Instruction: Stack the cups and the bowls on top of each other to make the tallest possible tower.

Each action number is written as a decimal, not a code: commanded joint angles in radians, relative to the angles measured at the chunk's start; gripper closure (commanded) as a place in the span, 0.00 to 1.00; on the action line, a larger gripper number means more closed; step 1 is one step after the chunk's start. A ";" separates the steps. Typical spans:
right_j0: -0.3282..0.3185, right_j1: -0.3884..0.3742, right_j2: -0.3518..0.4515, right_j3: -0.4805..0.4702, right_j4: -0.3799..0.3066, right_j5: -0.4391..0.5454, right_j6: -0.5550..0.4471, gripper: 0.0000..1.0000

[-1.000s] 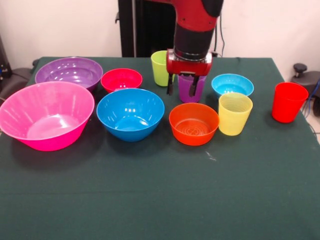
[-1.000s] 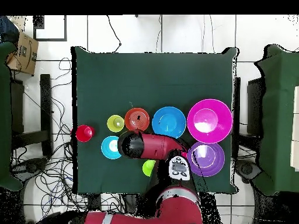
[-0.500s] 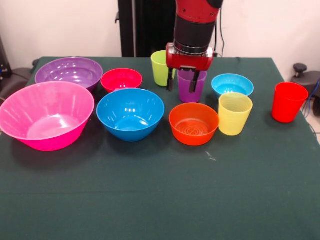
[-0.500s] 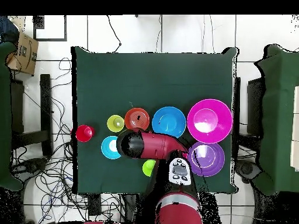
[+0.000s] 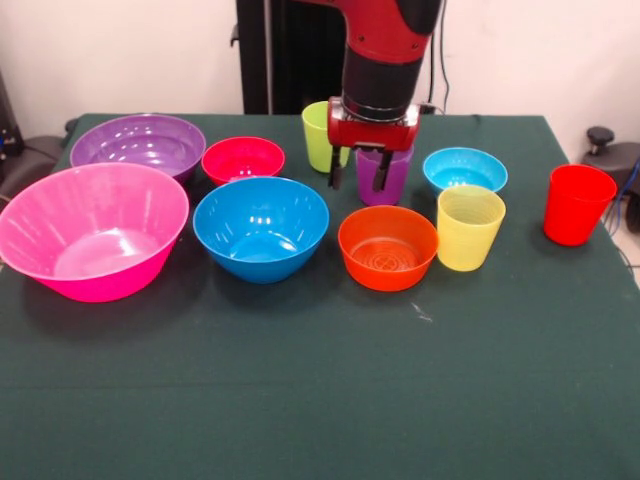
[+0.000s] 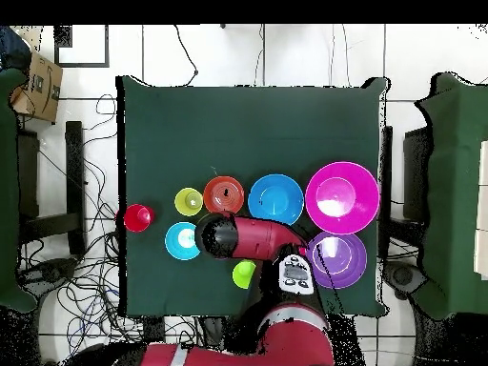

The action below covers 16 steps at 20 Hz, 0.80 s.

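Where the arm comes down in your front view, the pincer hangs right in front of the translucent purple cup, its two dark fingers spread apart with a clear gap between them. You can see the cup's body through that gap and beside the right finger; only the right finger overlaps its rim and upper wall, but whether it touches the cup you cannot tell, since the red pincer body hides the rim. The cup stands upright on the desk.

Just left of the pincer you have the lime green cup, upright and partly behind the arm. To the right sits the light blue bowl, and just in front of that the yellow cup. The orange bowl lies directly in front of the purple cup, beside the yellow one. Farther right, well apart from the rest, the red cup stands alone near the desk's edge.

Moving left from the pincer you meet the small red bowl, then the medium blue bowl in front of it. Beyond those come the large purple bowl and the very large pink bowl, which touch or nearly touch. Every bowl and cup rests mouth up on the desk, none nested in another.

From overhead, the arm covers the purple cup entirely.
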 commanded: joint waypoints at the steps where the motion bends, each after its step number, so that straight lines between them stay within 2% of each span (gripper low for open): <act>1: -0.011 0.090 0.078 -0.088 -0.011 -0.002 0.097 0.00; 16: 0.001 0.123 0.089 -0.186 0.002 0.061 0.081 0.00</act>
